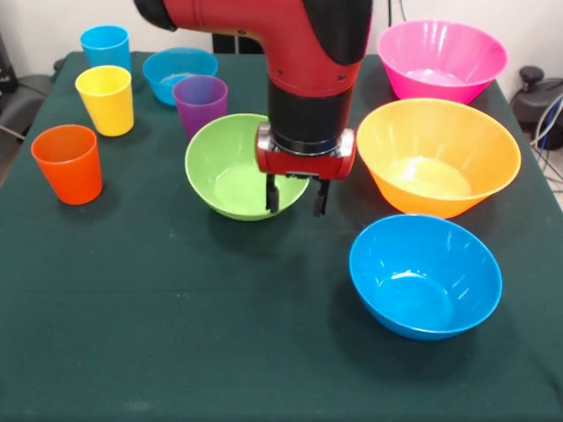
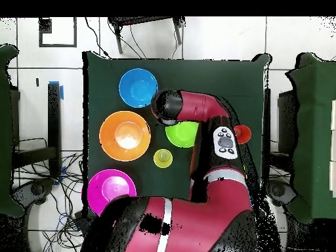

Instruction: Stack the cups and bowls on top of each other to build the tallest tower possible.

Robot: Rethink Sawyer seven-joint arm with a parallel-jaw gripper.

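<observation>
Front view, taken from across the table. The red and black arm (image 1: pixel 308 53) descends from the top edge, and its gripper (image 1: pixel 296 195) hangs over the near right rim of the medium green bowl (image 1: pixel 236 167). The two dark fingers (image 1: pixel 272 194) stand apart with a clear gap between them and clasp nothing.

No tower is built: every cup and bowl rests separately on the dark green tablecloth (image 1: pixel 176 334). Right of the green bowl sits the large orange-yellow bowl (image 1: pixel 437 156); the large pink bowl (image 1: pixel 441 60) lies beyond it at the far right, and the medium blue bowl (image 1: pixel 425 276) lies nearer the camera, just beside the orange-yellow one. At the far left stands the blue cup (image 1: pixel 106 47), with the yellow cup (image 1: pixel 106 99) in front of it and the orange cup (image 1: pixel 68 163) nearer still, by the left edge. The purple cup (image 1: pixel 201 105) stands just behind the green bowl, and the small shallow blue bowl (image 1: pixel 179 75) lies behind the purple cup. All cups are upright, mouths up.

Overhead view. The arm covers much of the table's right half. The medium blue, orange-yellow, pink and green bowls remain visible, together with a small yellow-green cup (image 2: pixel 163 158) just beside the green bowl.
</observation>
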